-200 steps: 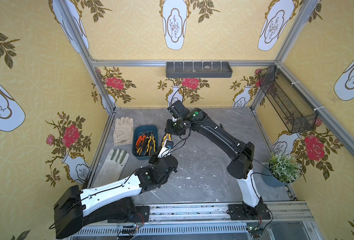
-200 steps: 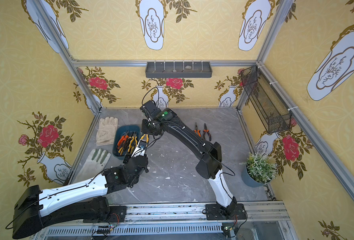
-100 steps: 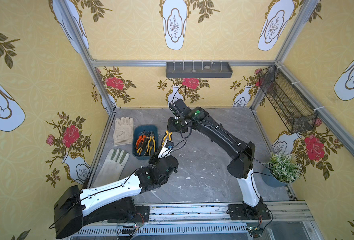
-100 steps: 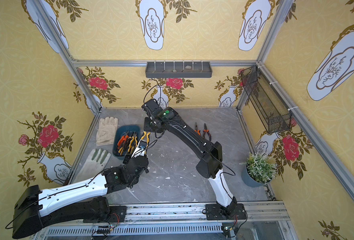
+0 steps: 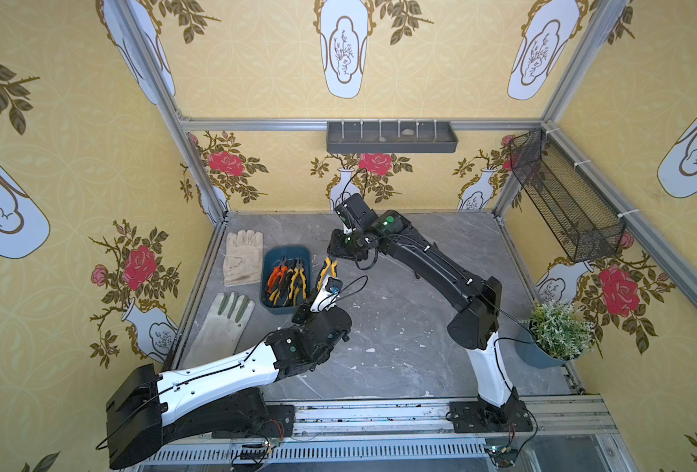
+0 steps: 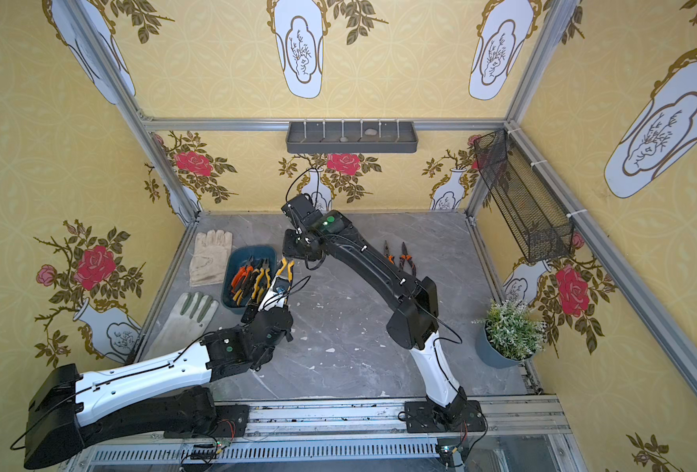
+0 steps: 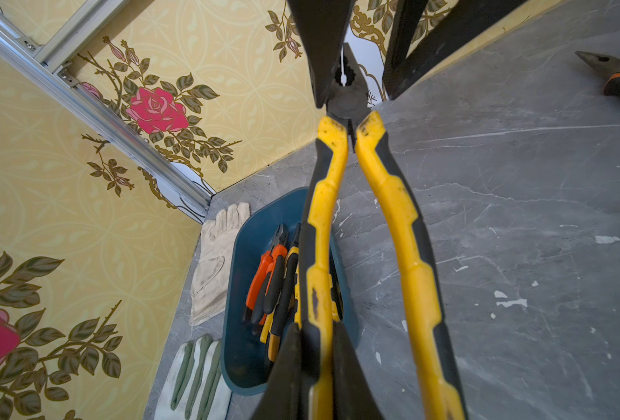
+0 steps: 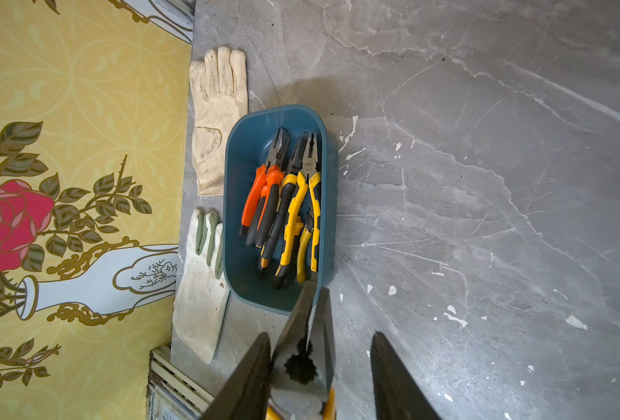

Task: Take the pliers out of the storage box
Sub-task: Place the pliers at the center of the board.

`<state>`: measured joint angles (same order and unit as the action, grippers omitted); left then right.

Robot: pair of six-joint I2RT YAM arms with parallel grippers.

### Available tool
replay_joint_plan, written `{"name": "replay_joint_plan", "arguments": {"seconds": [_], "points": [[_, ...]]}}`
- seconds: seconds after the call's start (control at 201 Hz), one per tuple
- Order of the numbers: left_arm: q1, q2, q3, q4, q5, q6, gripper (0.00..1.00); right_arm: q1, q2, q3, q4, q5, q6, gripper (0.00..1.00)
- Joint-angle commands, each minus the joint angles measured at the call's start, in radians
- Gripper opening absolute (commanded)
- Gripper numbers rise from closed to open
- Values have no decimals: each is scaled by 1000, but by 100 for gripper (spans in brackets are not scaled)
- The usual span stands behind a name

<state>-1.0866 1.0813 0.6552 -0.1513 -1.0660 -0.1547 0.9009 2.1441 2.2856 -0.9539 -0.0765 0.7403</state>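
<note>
Two grippers meet on one yellow pliers (image 7: pixel 395 203), held clear of the table just beside the box (image 8: pixel 239 145). The left gripper (image 7: pixel 315 334) is clamped on a single handle. The right gripper (image 8: pixel 321 340) straddles the head, jaws apart. Best closed squarely on the head before the left lets go. The long axis runs along the box's length, head toward the right gripper. Other pliers (image 8: pixel 286 211) lie inside.

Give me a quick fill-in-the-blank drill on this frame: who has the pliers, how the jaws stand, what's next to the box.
1. The left gripper is shut on one handle of the ___-and-black pliers.
2. The right gripper has its jaws ___ around the metal head of those pliers.
3. ___ gloves lie beside the storage box.
Missing words: yellow; open; two.
</note>
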Motion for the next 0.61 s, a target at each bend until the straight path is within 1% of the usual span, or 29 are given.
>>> {"name": "replay_joint_plan", "arguments": {"seconds": [0.0, 0.105, 0.259, 0.314, 0.413, 0.528, 0.602], "points": [[-1, -6, 9, 46, -48, -11, 0, 2, 11, -3, 37, -28, 20, 46], [-1, -6, 11, 46, -48, -10, 0, 1, 21, -2, 48, -42, 25, 45], [-1, -6, 9, 46, -50, -8, 0, 0, 23, 0, 46, -40, 33, 39], [-1, -7, 8, 44, -49, -8, 0, 0, 21, -1, 45, -39, 33, 34], [-1, -8, 5, 45, -51, -11, 0, 0, 17, -2, 44, -39, 34, 15], [-1, -9, 3, 40, -55, -13, 0, 0, 16, -2, 40, -41, 33, 0], [-1, -16, 7, 29, -50, -22, 0, -3, 16, -2, 38, -42, 25, 0]]}}
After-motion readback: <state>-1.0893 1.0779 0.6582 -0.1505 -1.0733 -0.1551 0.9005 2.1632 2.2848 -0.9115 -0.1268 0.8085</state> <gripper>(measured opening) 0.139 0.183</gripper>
